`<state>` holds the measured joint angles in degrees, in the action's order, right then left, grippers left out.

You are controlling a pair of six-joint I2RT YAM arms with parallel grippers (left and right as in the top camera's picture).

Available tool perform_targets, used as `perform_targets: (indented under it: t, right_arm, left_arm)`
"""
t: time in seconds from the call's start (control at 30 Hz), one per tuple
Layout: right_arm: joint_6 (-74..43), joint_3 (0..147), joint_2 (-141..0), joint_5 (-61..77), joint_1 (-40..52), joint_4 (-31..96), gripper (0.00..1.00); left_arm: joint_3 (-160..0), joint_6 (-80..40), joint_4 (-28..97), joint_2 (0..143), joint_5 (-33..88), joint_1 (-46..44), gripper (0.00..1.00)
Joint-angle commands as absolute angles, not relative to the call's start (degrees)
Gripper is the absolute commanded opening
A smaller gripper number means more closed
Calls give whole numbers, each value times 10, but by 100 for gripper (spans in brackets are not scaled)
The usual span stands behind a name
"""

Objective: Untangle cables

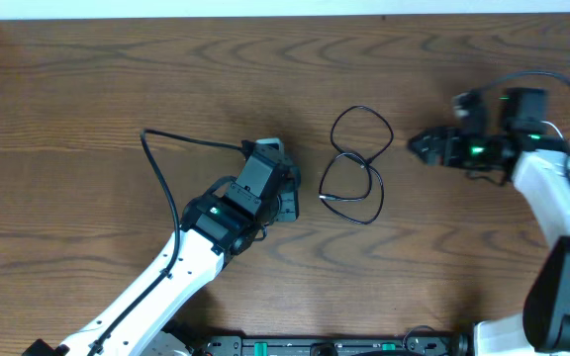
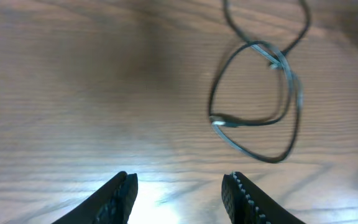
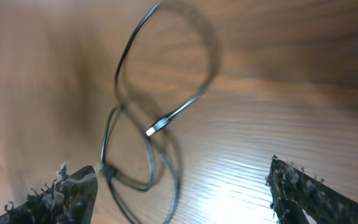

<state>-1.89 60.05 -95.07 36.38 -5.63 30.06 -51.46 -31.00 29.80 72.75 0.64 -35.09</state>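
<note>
Brown wood-grain desk. Thin cables lie in figure-eight loops. Left hand half-spread, right hand wide; both empty.

A dark brown wooden table fills the view, its grain running lengthwise; along the far edge runs a pale strip, perhaps a wall; light leaves a bright sheen on the wood.

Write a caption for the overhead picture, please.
Left hand and right hand, both open, flank the looped cables on a wooden table.
</note>
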Motion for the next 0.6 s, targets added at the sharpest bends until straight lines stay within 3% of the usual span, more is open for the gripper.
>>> perform_targets:
  t: [0.0,0.17,0.37,0.43,0.57]
  right_arm:
    - [29,609,-987,327,8,291,84]
    - [28,609,-1046,267,86,258,71]
    - [26,609,-1087,255,138,214,63]
    - [26,609,-1091,254,147,212,49]
    - [26,609,-1091,255,159,222,6]
  left_arm:
    - [-512,-300,313,730,-37,-351,49]
    - [-512,-300,315,730,-37,-351,49]
    - [-512,-300,315,730,-37,-351,49]
    - [-512,-300,316,730,-37,-351,49]
    - [-512,-300,317,730,-37,-351,49]
